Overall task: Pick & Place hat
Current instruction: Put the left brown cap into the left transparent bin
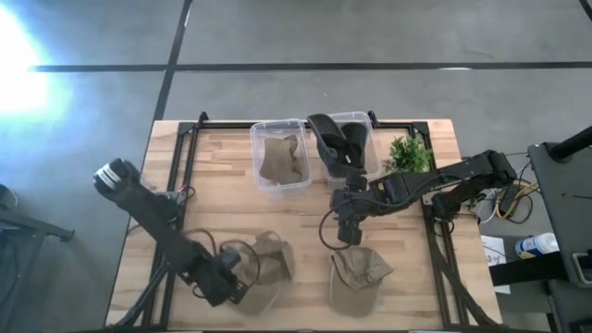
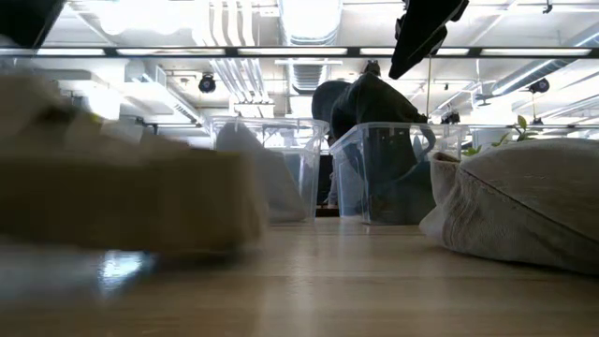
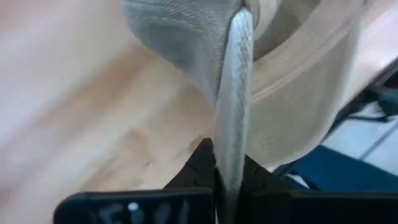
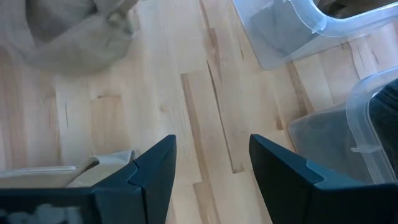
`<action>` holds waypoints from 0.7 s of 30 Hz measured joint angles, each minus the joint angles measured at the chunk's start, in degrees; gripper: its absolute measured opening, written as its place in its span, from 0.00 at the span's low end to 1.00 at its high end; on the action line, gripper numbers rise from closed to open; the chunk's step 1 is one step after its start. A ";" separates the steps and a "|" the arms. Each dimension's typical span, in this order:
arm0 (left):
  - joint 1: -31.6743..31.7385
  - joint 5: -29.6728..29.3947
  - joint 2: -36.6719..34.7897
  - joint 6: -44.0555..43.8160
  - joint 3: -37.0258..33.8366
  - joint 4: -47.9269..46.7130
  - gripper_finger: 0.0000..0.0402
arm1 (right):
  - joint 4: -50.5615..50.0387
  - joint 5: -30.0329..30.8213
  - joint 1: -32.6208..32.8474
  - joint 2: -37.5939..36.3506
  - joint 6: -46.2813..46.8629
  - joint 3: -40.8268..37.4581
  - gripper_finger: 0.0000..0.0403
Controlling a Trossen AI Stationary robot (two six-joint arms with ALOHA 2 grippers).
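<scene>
Two tan hats lie on the near half of the wooden table. My left gripper [image 1: 229, 277] [image 3: 229, 163] is shut on the left hat [image 1: 265, 268] [image 3: 186, 43], which looms blurred in the low view [image 2: 122, 187]. The right hat [image 1: 359, 277] [image 2: 524, 201] rests on the table. My right gripper [image 1: 347, 227] [image 4: 211, 168] hangs open just beyond that hat's far side, over bare wood, touching nothing. The hat's edge [image 4: 74, 171] shows beside its finger. My left gripper pinches an upright fold or edge of the left hat's cloth [image 3: 231, 149] between its two fingers, coming from the table's left and far side. The thin strip runs forward out of the fingers into the hat's body. Whether the hat is lifted, I cannot tell.
Two clear plastic bins stand at the far edge: the left bin [image 1: 259, 176] [image 2: 309, 173] holds a tan hat, the right bin [image 1: 365, 125] [image 2: 351, 178] [image 4: 373, 106] holds dark hats. A small green plant [image 1: 408, 154] stands to their right. Bare wood lies between bins and hats.
</scene>
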 joint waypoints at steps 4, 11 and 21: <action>2.91 -9.60 -8.07 2.82 7.62 -18.59 0.01 | 0.00 0.23 0.00 0.00 -0.23 0.00 0.50; 10.07 -32.93 -10.20 17.37 29.48 -55.09 0.01 | 0.00 4.11 0.00 -0.04 -0.22 0.13 0.50; 24.72 -51.82 -1.15 68.41 38.23 -55.02 0.01 | 0.99 2.00 0.00 -0.35 4.42 0.41 0.50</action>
